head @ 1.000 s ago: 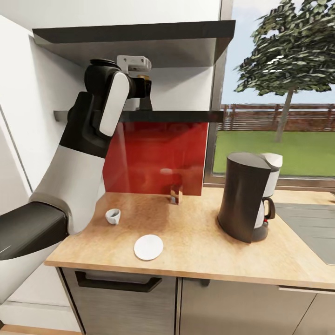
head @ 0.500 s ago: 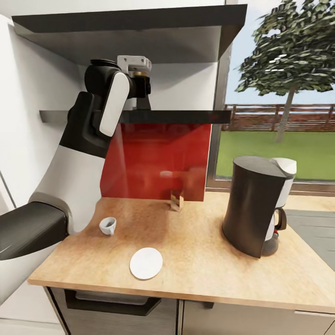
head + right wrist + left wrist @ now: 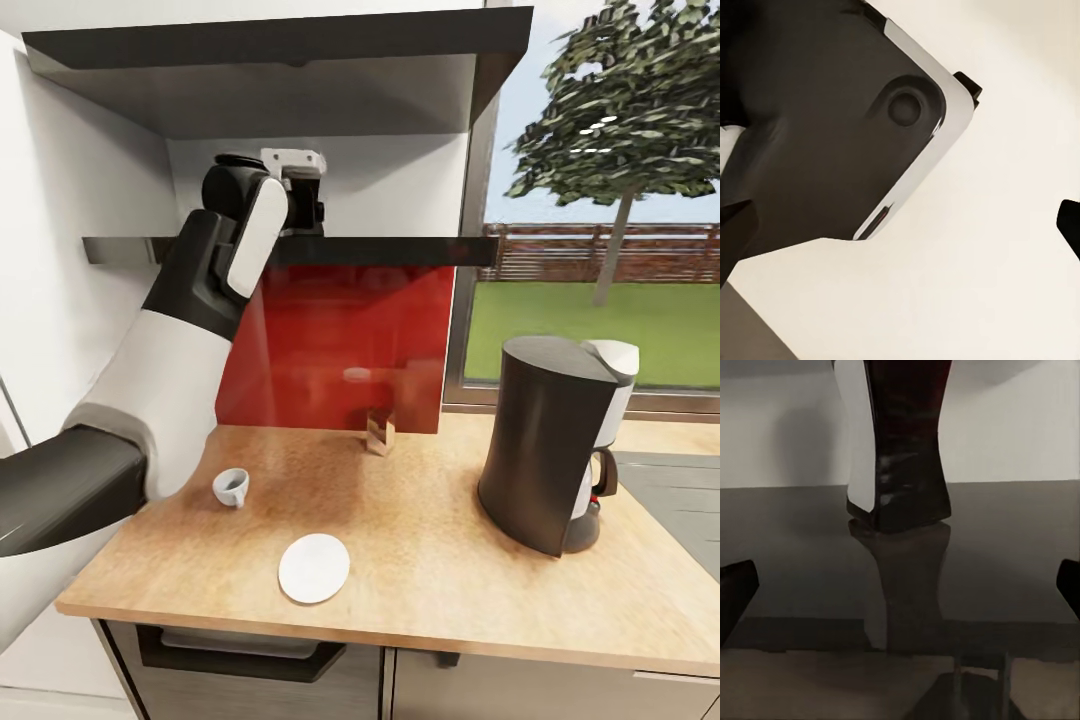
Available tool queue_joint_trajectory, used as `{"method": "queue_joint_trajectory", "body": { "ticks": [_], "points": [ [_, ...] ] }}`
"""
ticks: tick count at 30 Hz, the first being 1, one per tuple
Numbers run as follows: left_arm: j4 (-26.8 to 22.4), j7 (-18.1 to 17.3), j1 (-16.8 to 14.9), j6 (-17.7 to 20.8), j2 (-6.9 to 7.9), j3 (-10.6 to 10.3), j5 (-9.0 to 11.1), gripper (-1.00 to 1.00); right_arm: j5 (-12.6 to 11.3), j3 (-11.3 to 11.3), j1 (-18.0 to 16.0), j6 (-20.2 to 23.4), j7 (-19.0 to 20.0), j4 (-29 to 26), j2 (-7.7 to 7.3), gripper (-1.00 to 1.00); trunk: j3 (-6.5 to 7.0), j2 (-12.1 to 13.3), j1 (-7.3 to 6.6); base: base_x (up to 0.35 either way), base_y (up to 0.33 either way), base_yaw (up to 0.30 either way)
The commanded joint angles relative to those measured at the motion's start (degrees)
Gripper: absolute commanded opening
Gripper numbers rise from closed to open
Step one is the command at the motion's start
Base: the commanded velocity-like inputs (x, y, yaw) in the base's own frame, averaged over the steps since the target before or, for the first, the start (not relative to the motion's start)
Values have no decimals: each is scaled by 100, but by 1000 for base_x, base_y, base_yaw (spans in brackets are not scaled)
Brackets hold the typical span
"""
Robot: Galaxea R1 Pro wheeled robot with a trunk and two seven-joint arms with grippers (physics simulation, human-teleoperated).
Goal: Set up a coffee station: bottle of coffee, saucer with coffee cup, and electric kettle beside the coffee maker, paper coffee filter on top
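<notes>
The dark coffee bottle [image 3: 900, 442] with a white label stands upright on the kitchen shelf [image 3: 810, 547], close to the back wall. My left gripper [image 3: 900, 592] is open at shelf height, its fingertips [image 3: 736, 589] wide apart and the bottle a short way ahead, untouched. In the head view my left gripper [image 3: 316, 212] reaches over the shelf [image 3: 400, 250]. On the countertop [image 3: 430, 560] stand the black coffee maker [image 3: 550, 450], a white saucer [image 3: 314, 568], a small coffee cup [image 3: 231, 487] and a small brown filter pack [image 3: 380, 430]. My right gripper [image 3: 900, 229] is open and holds nothing.
A second shelf [image 3: 300, 60] hangs above the first. A red backsplash panel [image 3: 340, 330] sits under the lower shelf, a window [image 3: 600, 200] to its right. A drawer handle [image 3: 240, 650] shows below the counter's front edge. A sink area [image 3: 680, 490] lies at the right.
The head camera first shifted, moving the whole picture. Since then my left arm has moved down and inward, carrying the gripper further over the shelf. The counter items have stayed put.
</notes>
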Motion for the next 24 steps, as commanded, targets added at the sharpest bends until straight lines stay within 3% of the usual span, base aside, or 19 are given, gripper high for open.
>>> {"method": "queue_joint_trajectory", "body": {
  "ticks": [1, 8, 24],
  "points": [
    [138, 53, -84, -70, 0, -6, 57, 100, 44, -35, -10, -36, 0, 17, -3, 100, -9, -7, 1, 0, 0, 0],
    [598, 42, -367, -271, 0, -6, 64, 100, 44, -35, -8, -36, -1, 17, -3, 100, -9, -7, 1, 0, 0, 0],
    [558, 33, -459, -440, 0, -9, 91, 100, 85, -35, 16, -36, -40, 17, 8, 100, -9, -7, 1, 0, 0, 0]
  ]
}}
